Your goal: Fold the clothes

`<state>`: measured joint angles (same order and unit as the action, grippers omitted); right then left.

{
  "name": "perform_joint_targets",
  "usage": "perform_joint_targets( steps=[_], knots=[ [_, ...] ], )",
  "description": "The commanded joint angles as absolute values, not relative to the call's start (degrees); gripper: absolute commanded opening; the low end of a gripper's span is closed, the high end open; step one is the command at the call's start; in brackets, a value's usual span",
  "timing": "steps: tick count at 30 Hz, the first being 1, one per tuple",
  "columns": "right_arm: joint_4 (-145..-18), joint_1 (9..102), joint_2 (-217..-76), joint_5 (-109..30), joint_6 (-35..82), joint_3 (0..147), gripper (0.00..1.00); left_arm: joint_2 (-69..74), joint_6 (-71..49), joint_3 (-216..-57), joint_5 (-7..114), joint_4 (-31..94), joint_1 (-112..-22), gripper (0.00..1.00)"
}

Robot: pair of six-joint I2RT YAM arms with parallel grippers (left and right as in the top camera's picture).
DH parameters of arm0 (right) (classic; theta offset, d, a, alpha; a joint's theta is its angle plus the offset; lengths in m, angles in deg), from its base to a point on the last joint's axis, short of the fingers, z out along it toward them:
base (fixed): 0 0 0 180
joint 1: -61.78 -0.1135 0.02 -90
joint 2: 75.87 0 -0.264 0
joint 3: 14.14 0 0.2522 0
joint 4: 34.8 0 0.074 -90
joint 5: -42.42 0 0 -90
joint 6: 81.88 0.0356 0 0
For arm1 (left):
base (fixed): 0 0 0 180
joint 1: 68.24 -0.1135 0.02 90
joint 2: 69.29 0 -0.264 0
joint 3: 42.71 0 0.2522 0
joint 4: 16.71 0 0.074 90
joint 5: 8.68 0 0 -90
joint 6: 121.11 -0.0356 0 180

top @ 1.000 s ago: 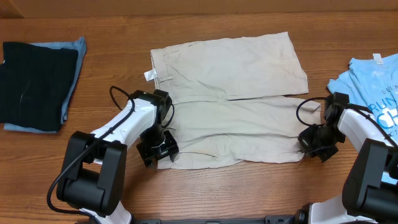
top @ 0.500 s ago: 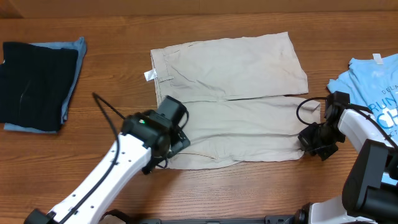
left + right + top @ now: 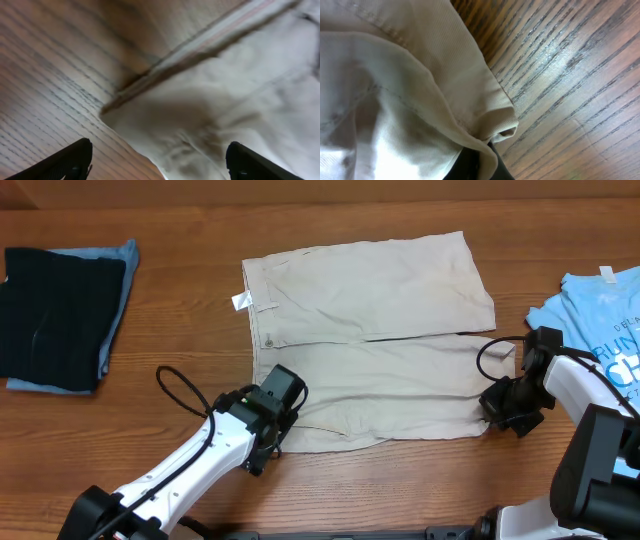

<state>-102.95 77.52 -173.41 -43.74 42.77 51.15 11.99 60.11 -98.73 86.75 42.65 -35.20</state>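
Note:
The beige shorts (image 3: 380,350) lie flat on the wooden table, waistband to the left and leg hems to the right. My left gripper (image 3: 270,420) hovers over their near left corner. In the left wrist view this gripper (image 3: 159,152) is open: one finger over bare wood, the other over the shorts (image 3: 225,100), nothing pinched. My right gripper (image 3: 505,410) sits at the near right hem corner. The right wrist view shows that gripper (image 3: 480,167) shut on a bunched fold of the shorts' hem (image 3: 485,115).
A black folded garment (image 3: 55,315) rests on a blue cloth at the far left. A light blue printed T-shirt (image 3: 600,320) lies at the right edge, just behind my right arm. Bare wood runs along the front.
My left arm has stretched out; its gripper went up over the shorts' left part, then came back down to the near left corner. The right arm has not moved.

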Motion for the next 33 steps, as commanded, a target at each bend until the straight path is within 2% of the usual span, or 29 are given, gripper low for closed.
perform_joint_targets(
  steps=[1,2,4,6,7,9,12,15,18,19,20,22,24,29,33],
  knots=[
    [-98.93,77.48,-175.53,-44.97,42.40,50.03,0.04,12.05,64.18,-95.80,87.86,41.12,-34.90,0.84],
    [-98.75,77.48,-175.53,-44.97,42.38,50.03,0.04,12.05,64.29,-95.71,87.88,40.99,-34.90,0.82],
    [-98.51,77.50,-175.53,-44.97,42.38,50.03,0.04,12.05,64.27,-95.60,87.95,39.49,-34.90,0.55],
    [-98.51,77.50,-175.53,-44.99,42.16,50.03,0.04,12.05,64.27,-95.45,88.23,39.14,-34.88,0.32],
    [-98.49,77.50,-175.53,-45.01,42.18,50.03,0.04,12.05,64.27,-95.34,88.43,39.09,-34.90,0.29],
    [-98.49,77.50,-175.53,-45.01,42.16,50.03,0.04,12.05,64.25,-94.88,88.34,38.96,-34.90,0.31],
    [-98.49,77.50,-175.53,-45.01,42.18,50.03,0.04,12.05,64.29,-94.31,87.23,38.74,-34.88,0.52],
    [-98.49,77.50,-175.53,-45.01,42.16,50.03,0.04,12.10,64.31,-93.46,87.49,37.34,-34.90,0.56],
    [-98.30,77.50,-175.53,-45.01,42.18,50.03,0.04,12.10,64.31,-91.30,87.23,33.63,-34.90,0.44],
    [-98.32,77.50,-175.53,-45.01,42.16,50.03,0.04,12.10,64.29,-91.30,87.21,33.63,-34.90,0.36],
    [-98.34,77.50,-175.53,-45.27,42.12,50.03,0.04,12.07,64.18,-91.30,87.21,33.65,-34.90,0.19],
    [-98.54,77.50,-175.53,-45.36,39.91,50.05,0.04,11.92,62.80,-91.52,87.01,33.65,-34.90,0.04],
    [-99.19,77.50,-175.51,-45.38,39.60,50.45,0.04,11.40,56.62,-92.83,86.99,33.78,-34.90,0.04],
    [-107.15,77.50,-175.51,-45.34,39.85,57.16,0.04,9.04,25.21,-101.68,87.53,38.63,-35.25,0.04],
    [-114.78,77.50,-173.08,-45.36,39.82,62.71,0.04,9.01,23.29,-105.81,91.27,48.27,-36.17,0.04]
  ],
)
